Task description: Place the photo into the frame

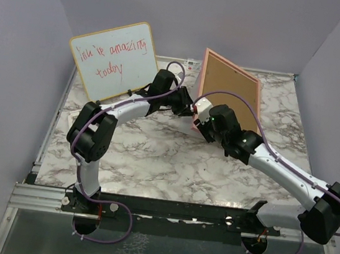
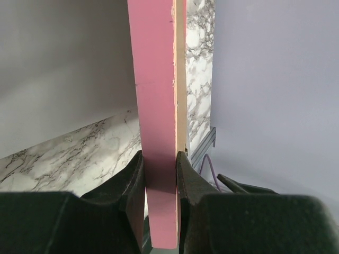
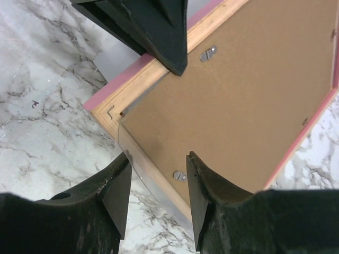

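The left gripper [image 2: 160, 169] is clamped on the pink edge of the frame [image 1: 228, 92], holding it tipped up over the marble table [image 1: 153, 156], right of centre, with its brown backing board [image 3: 254, 90] turned toward the arms. The right gripper [image 3: 156, 169] hovers at the frame's low near-left corner, jaws parted and holding nothing. The bottom rail runs across the gap between its fingers, from that corner toward the right finger. The frame lies just ahead of this gripper, the nearer free tool. A pale sheet [image 3: 135, 159] pokes out of that corner beneath the backing; whether it is the pane or the photo's white reverse cannot be told, and no printed photo shows. A turn clip [image 3: 180, 175] sits by the right finger. The next move likely depends on that corner. A whiteboard [image 1: 112, 63] leans at far left.
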### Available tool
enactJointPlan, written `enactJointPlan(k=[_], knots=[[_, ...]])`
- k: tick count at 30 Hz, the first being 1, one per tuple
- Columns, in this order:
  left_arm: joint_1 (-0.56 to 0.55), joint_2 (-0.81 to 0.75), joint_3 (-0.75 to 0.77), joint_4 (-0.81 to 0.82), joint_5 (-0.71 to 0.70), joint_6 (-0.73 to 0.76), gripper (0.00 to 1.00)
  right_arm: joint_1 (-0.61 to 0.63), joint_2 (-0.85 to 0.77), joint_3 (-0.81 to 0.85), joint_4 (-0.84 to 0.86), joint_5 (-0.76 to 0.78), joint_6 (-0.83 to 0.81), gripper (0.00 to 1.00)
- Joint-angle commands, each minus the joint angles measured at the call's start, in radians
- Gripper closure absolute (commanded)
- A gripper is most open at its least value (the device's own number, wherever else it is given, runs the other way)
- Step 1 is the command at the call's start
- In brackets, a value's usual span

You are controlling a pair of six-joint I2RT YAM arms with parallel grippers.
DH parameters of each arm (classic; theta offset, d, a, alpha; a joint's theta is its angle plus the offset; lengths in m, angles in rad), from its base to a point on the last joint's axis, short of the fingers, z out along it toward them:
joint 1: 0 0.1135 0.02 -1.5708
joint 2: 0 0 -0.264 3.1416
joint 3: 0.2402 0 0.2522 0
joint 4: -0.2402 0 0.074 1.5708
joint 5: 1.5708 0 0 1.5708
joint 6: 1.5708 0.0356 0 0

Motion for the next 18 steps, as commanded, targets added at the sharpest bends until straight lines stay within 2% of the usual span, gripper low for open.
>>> enactJointPlan(k=[1,6,12,15,18], knots=[[0.014,0.024,0.029,-0.093,-0.003,0.091,1.0,-0.023,-0.085,-0.005,0.057,0.177,-0.046,0.56],[0.017,0.033,0.042,-0.094,0.012,0.088,1.0,-0.023,-0.08,-0.113,0.182,0.24,-0.098,0.54],[0.019,0.036,0.045,-0.092,0.029,0.08,1.0,-0.023,-0.082,-0.186,0.247,0.166,-0.14,0.52],[0.019,0.038,0.042,-0.082,0.035,0.073,1.0,-0.023,-0.095,-0.213,0.292,0.116,-0.168,0.56],[0.02,0.038,0.039,-0.071,0.043,0.062,1.0,-0.023,-0.099,-0.241,0.358,0.096,-0.199,0.65]])
